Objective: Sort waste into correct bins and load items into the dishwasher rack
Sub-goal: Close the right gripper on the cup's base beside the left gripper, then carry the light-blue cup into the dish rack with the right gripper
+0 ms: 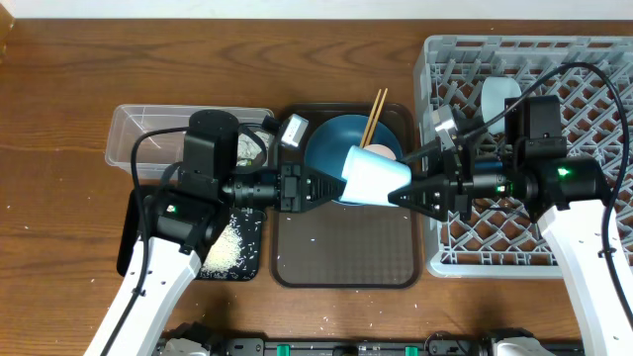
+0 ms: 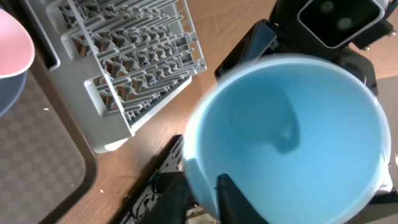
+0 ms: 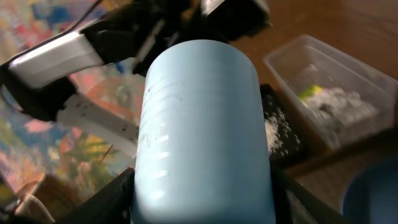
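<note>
On the far left, the tub (image 1: 134, 129) is holding the tissue (image 3: 351, 104) and the wrapper (image 3: 311, 93). Just in front of it, the black tray (image 1: 134, 237) is holding a heap of white crumbs (image 1: 229, 247).

My left arm is reaching across both of them to the right. My left gripper (image 1: 334, 188) is meeting the open mouth of the blue cup (image 1: 376, 176). Its fingers (image 2: 233, 199) are sitting close together at the cup's rim. I cannot tell if they are squeezing the rim or not.

The blue cup is lying on its side over the brown tray (image 1: 341, 257), above the right edge of the plate (image 1: 331, 148). Its mouth is facing my left arm and its bottom is facing my right arm. The chopsticks (image 1: 374, 119) are leaning on the back of the plate. The pink cup (image 2: 13, 43) is sitting just behind the blue cup.

My right gripper (image 1: 407, 190) is hugging the bottom end of the blue cup, with one finger on each side of it. It is standing about half wide and is holding the cup.

On the far right, the rack (image 1: 593, 59) is sitting on the table, and the bowl (image 1: 499, 94) is resting in its back part.
</note>
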Robot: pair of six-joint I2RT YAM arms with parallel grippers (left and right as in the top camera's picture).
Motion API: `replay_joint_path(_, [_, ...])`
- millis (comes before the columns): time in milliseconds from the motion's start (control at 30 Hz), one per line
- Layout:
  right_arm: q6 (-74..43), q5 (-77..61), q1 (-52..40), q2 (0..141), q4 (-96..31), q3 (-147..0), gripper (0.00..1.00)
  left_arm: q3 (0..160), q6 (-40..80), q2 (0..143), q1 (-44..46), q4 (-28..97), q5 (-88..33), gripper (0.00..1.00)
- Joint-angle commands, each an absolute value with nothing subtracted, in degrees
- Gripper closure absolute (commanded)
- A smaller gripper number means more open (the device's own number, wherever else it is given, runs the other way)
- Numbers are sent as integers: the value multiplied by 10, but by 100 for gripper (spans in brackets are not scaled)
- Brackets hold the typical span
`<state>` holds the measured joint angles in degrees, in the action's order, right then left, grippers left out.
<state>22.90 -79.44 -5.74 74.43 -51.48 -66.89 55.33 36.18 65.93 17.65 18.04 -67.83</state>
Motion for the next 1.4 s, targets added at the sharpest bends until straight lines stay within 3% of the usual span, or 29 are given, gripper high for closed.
replay_joint_path(0, [150,-718,-24,741,-507,-670,52,562,356,655,177,180,-698,78])
replay_joint_path(367, [118,-708,39,726,-520,-670,53,555,356,655,177,188,-698,78])
replay_joint_path(500, [83,-630,58,714,-545,-670,54,555,315,655,177,229,-687,78])
replay_joint_path(833, [1,-370,87,647,-642,-675,54,555,248,655,177,408,-499,78])
replay_joint_path(1033, [-8,-211,87,633,-723,-675,54,555,248,655,177,441,-409,77])
replay_joint_path(1267, [-24,-125,87,634,-775,-675,55,555,249,655,177,441,-366,63])
replay_joint_path(1367, [-36,-103,87,634,-785,-675,56,555,249,655,177,441,-366,48])
